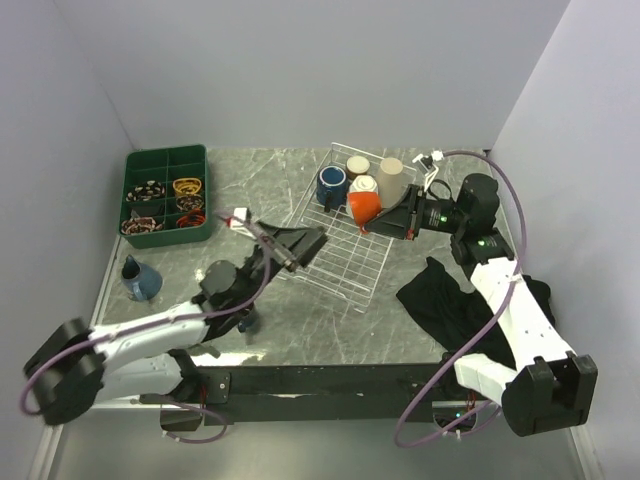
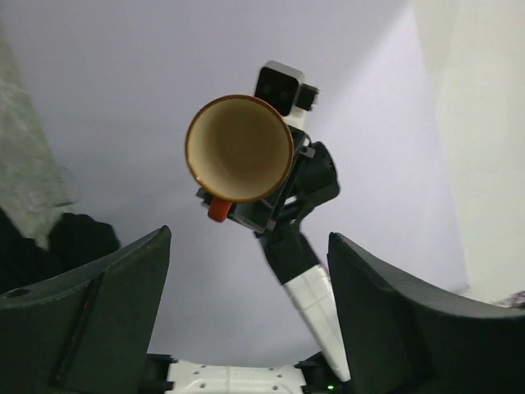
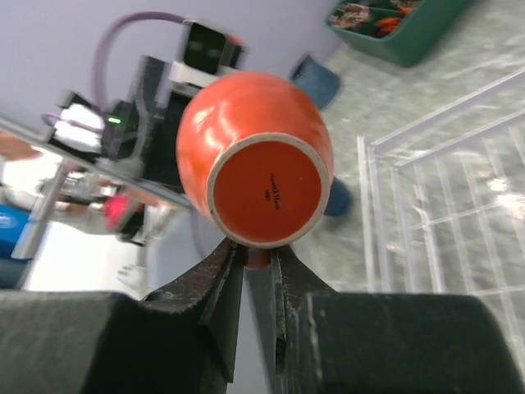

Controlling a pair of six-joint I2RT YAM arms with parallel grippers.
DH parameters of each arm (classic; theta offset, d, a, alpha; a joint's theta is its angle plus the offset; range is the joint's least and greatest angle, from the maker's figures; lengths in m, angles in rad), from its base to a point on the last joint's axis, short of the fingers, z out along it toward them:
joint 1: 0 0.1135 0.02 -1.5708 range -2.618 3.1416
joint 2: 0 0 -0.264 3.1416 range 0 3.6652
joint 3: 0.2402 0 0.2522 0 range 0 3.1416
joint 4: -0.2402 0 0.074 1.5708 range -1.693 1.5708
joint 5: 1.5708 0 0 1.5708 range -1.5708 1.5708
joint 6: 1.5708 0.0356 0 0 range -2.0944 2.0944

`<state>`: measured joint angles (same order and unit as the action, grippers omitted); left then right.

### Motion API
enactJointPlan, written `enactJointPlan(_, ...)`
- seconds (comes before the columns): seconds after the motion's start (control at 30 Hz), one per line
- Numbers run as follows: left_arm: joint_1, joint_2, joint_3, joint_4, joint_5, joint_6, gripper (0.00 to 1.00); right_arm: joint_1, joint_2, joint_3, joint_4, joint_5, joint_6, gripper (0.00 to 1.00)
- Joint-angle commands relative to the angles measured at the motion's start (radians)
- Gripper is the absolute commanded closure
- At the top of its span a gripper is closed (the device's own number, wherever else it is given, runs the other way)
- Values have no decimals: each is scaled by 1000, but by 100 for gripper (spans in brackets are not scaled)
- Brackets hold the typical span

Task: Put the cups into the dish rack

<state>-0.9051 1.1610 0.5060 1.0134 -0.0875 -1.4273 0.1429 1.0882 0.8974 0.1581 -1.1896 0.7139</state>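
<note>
Nearest the right wrist lens: right gripper (image 3: 250, 271), jaws pinching the handle of the orange cup (image 3: 254, 156). The cup lies sideways, base toward the lens. From above we see it held over the right side of the rack (image 1: 340, 262), just beside the cups grouped there. Left gripper (image 2: 248, 246): spread wide, nothing between the fingers, at the rack's near-left edge

Progress, our reading: four cups look loaded at the far end: blue mug (image 1: 332, 184), brown cup (image 1: 357, 165), white cup (image 1: 363, 186), tumbler (image 1: 390, 180). Orange cup not yet set down. One blue cup (image 1: 140, 280) sits on the table at far left, well apart from the rack. Another blue one is partly hidden under the left arm. So three left, as far as we see

Unclear: whether the orange cup touches the wire; whether the tumbler stands inside the rack or at its rim. The white cup is mostly hidden by the orange one
</note>
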Motion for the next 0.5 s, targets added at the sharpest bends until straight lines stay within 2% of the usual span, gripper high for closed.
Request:
enactJointPlan(0.0,-3,-203,-49,-299,-104,196,14,0,-14,133,-317,102,-368,100)
enactJointPlan(0.07,-3,-349,-20,-459,-158,269,7,10,1,176,-405,159,-459,100)
enactJointPlan(0.1,-3,-441,-3,-633,-217,339,3,29,19,189,-476,226,-538,100)
enactJointPlan(0.13,-3,-486,11,-698,-244,376,1,40,27,201,-503,260,-572,100)
enactJointPlan(0.2,-2,-603,46,-883,-321,462,1,69,54,225,-561,339,-660,100)
enactJointPlan(0.3,-2,-731,75,-1045,-398,533,4,139,102,258,-620,485,-769,100)
enactJointPlan(0.33,-2,-756,80,-1144,-415,541,3,162,116,268,-635,525,-793,100)
enactJointPlan(0.47,0,-853,82,-1328,-455,535,4,251,203,349,-715,672,-908,100)
